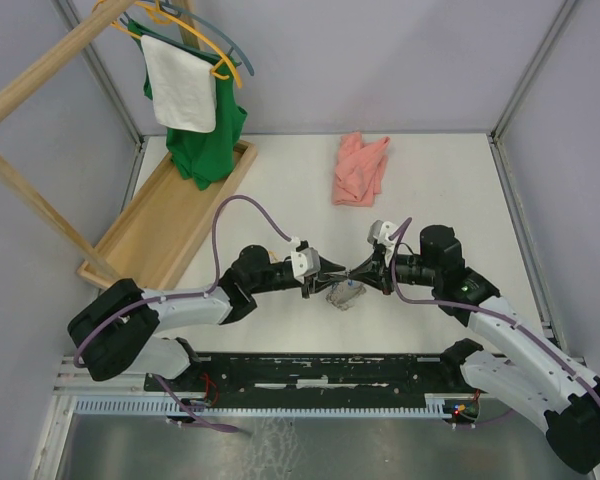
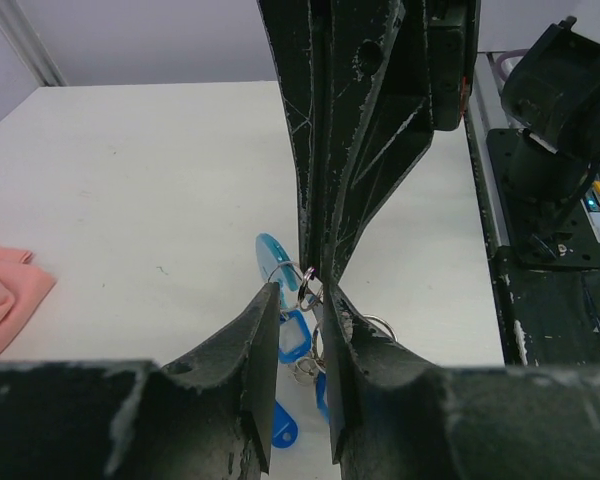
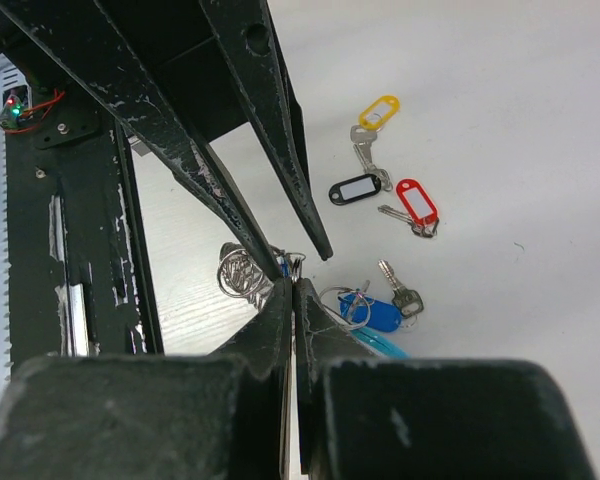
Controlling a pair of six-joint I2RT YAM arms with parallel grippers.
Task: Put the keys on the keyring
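Observation:
My right gripper (image 1: pixel 358 272) (image 3: pixel 290 283) is shut on a small silver ring of the keyring (image 1: pixel 345 296), which hangs well above the table. The keyring's ring bunch (image 3: pixel 242 272) and light-blue tag (image 2: pixel 270 255) show below the fingertips. My left gripper (image 1: pixel 332 272) (image 2: pixel 300 295) is open, its jaws on either side of that same pinched ring (image 2: pixel 307 288). A blue-tagged key (image 3: pixel 375 312) hangs by the keyring. In the right wrist view, loose keys with a yellow tag (image 3: pixel 378 112), a black tag (image 3: pixel 358 189) and a red tag (image 3: pixel 417 200) lie on the table beyond. The top view hides them.
A pink cloth (image 1: pixel 360 168) lies at the back of the white table. A wooden tray (image 1: pixel 170 220) with a rack holding a green shirt and a white towel (image 1: pixel 185 85) stands at the back left. The black arm rail (image 1: pixel 320 370) runs along the near edge.

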